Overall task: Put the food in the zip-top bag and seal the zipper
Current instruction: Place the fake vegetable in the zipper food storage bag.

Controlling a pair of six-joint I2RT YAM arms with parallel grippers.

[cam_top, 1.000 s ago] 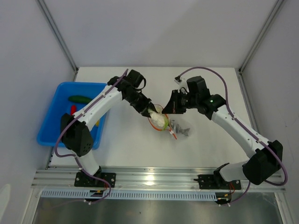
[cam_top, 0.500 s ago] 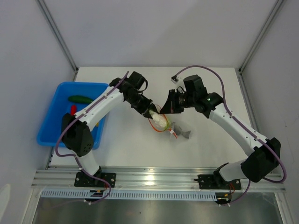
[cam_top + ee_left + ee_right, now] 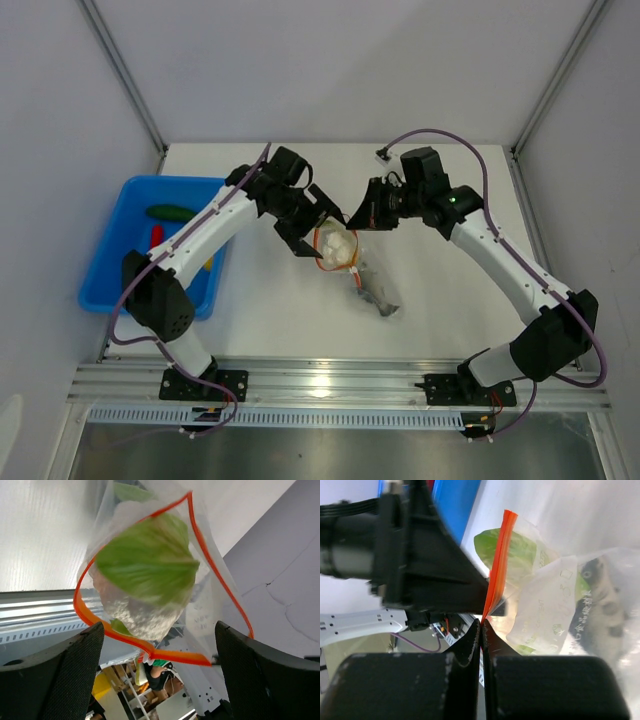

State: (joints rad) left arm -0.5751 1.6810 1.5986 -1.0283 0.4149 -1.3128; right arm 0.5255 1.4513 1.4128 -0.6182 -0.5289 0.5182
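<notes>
Inside one bag [image 3: 210, 587], one leafy vegetable [image 3: 147, 562]; left fingers [image 3: 65, 675] apart, right fingers [image 3: 420, 685] pinch zipper [image 3: 499, 560].

The left arm [image 3: 210, 228] and the right arm [image 3: 505, 268] are built of white links, joined by black joint housings. A thin purple cable [image 3: 440, 133] is led along each. A small green light [image 3: 451, 197] is seen on the right arm. Each arm is bolted on a black base plate [image 3: 205, 384]. The left gripper [image 3: 159, 627] is given black fingers [image 3: 75, 675] with a fine dotted texture; the right gripper [image 3: 481, 627] is given the same.
</notes>
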